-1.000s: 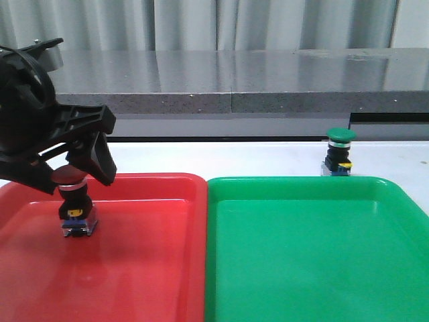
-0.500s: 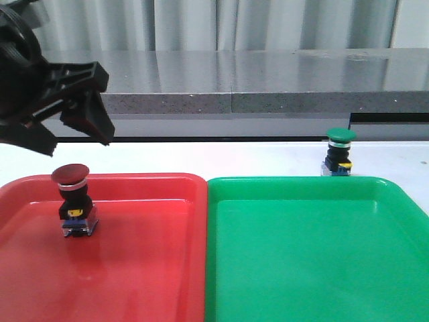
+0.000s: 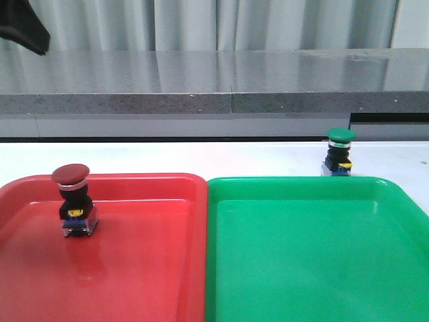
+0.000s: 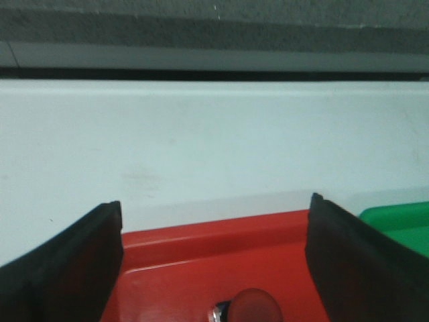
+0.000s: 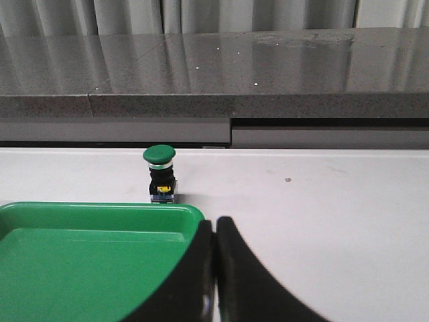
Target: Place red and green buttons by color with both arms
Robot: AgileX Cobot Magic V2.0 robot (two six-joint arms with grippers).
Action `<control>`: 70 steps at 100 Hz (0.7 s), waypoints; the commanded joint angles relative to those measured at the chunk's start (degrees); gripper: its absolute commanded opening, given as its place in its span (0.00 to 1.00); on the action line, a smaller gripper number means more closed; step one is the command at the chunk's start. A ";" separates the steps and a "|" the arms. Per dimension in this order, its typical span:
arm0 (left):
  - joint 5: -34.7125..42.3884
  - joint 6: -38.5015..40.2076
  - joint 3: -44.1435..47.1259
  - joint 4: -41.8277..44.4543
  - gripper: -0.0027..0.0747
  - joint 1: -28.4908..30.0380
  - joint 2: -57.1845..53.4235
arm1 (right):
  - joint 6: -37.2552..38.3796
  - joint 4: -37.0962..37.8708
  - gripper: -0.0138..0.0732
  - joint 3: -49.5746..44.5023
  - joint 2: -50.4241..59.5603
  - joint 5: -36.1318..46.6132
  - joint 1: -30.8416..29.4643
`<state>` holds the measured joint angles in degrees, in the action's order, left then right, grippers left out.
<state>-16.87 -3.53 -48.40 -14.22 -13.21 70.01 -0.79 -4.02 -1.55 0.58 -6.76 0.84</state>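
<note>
One second back the left hand (image 4: 214, 268) was open at the red button (image 3: 72, 200); now it's up and away, only a black scrap left in the front view's top corner, fingers (image 4: 64, 268) spread wide apart with the red cap below between them. That button stands upright and alone in the red tray (image 3: 134, 268), near its back rim. Green button (image 3: 339, 153) hasn't budged, upright on the white desk (image 3: 201, 157) just behind the green tray (image 3: 301, 268). Right hand (image 5: 214, 268) hangs over that tray's corner, fingers pressed together, holding nothing. Behind the desk runs a grey speckled ledge (image 3: 234, 84), then pale curtains (image 3: 268, 23). No writing is legible anywhere
</note>
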 commanded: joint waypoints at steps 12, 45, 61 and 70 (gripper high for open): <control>5.63 0.20 2.21 2.25 0.71 2.53 -10.92 | -0.16 0.47 0.08 0.81 1.22 4.85 -0.19; 5.56 0.20 13.31 4.43 0.71 5.61 -28.98 | -0.16 0.47 0.08 0.81 1.22 4.85 -0.19; 3.92 0.08 17.67 5.02 0.67 5.61 -36.27 | -0.16 0.47 0.08 0.81 1.22 4.85 -0.19; 2.56 0.08 19.18 5.05 0.62 5.61 -39.74 | -0.16 0.47 0.08 0.81 1.22 4.85 -0.19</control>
<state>-16.88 -3.50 -28.80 -9.13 -7.69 33.05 -0.79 -4.02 -1.55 0.58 -6.76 0.84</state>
